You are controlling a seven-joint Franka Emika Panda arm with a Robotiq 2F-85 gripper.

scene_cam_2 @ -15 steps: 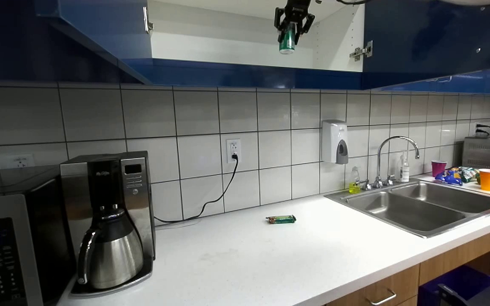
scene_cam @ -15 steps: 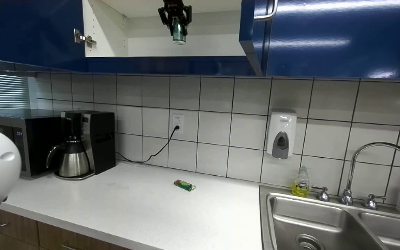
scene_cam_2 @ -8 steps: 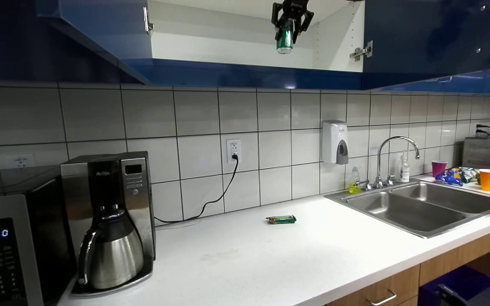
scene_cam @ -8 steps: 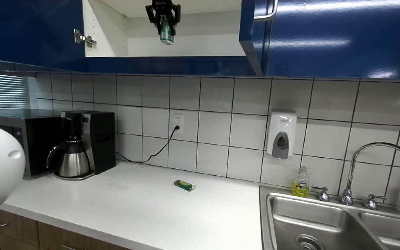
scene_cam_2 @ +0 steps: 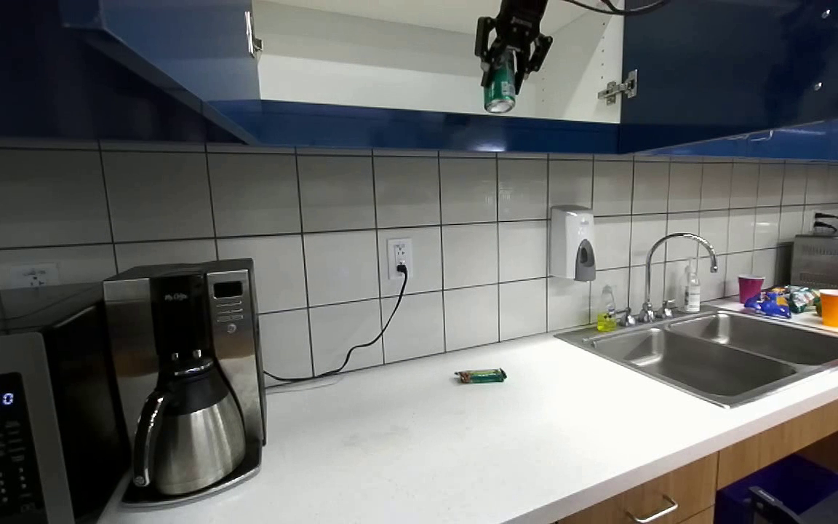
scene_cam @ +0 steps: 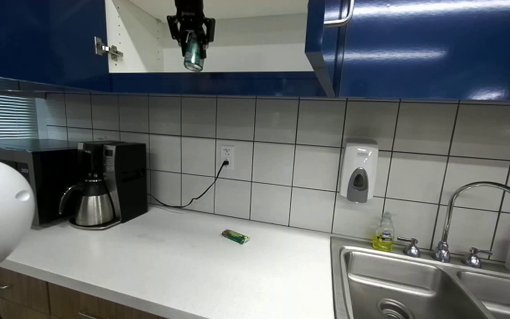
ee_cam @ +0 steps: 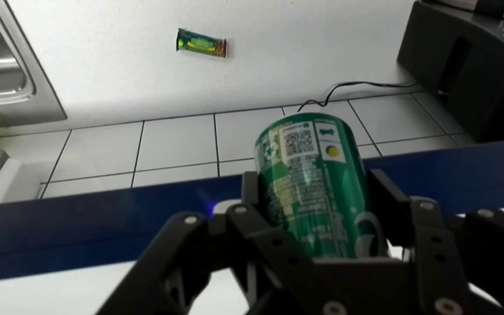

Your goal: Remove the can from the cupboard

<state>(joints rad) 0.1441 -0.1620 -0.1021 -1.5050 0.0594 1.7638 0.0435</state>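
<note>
The green can (scene_cam: 193, 55) hangs slightly tilted in my gripper (scene_cam: 194, 50), its pale end pointing down. In the wrist view the fingers (ee_cam: 250, 186) press on both sides of the can (ee_cam: 306, 192), which covers the space between them. Behind it in both exterior views is the cupboard (scene_cam: 219, 83), its blue doors swung wide and its white interior showing. The can (scene_cam_2: 499, 89) looks to be in front of the cupboard's opening, just above the level of its blue bottom edge (scene_cam_2: 419, 128). The can's upper end is hidden inside the gripper.
A cupboard door (scene_cam: 323, 48) juts out on either side. Below is the white counter (scene_cam: 184, 266) with a flat green wrapped bar (scene_cam: 235, 236). A coffee maker (scene_cam_2: 186, 378) and microwave (scene_cam_2: 19, 407) stand at one end, a steel sink (scene_cam: 396, 283) at the other.
The gripper has carried the can lower and, in an exterior view, to the left, with both looking larger. It tilts more than before. The grip is unchanged.
</note>
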